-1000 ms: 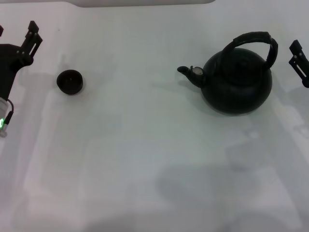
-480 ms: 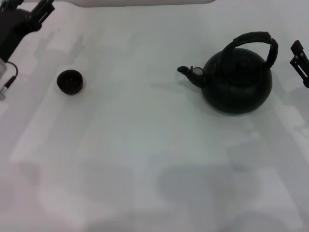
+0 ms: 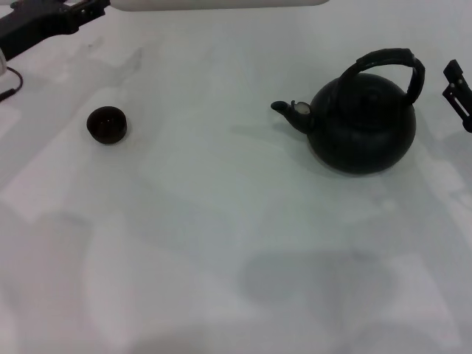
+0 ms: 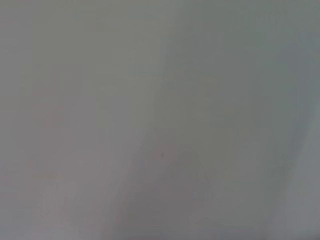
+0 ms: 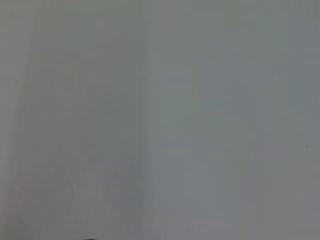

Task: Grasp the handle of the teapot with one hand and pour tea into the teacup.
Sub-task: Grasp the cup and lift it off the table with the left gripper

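The matte-black teapot stands upright on the white table at the right, with its spout pointing left. Its thick arched handle rises over the lid, and nothing holds it. The tiny black teacup sits far to the left. Its inside looks dark, and any tea is hidden. My left gripper is at the far left corner, beyond the cup and well apart from it. My right gripper shows only partly at the right edge, just beside the teapot's handle and not touching it. Both wrist views show only bare pale surface.
The white table stretches wide between the cup and the teapot and toward the front. A pale raised edge runs along the far side. A thin cable hangs at the left edge.
My left arm has moved away from the cup's side toward the far left corner. The teapot, the cup and the right arm have stayed still.
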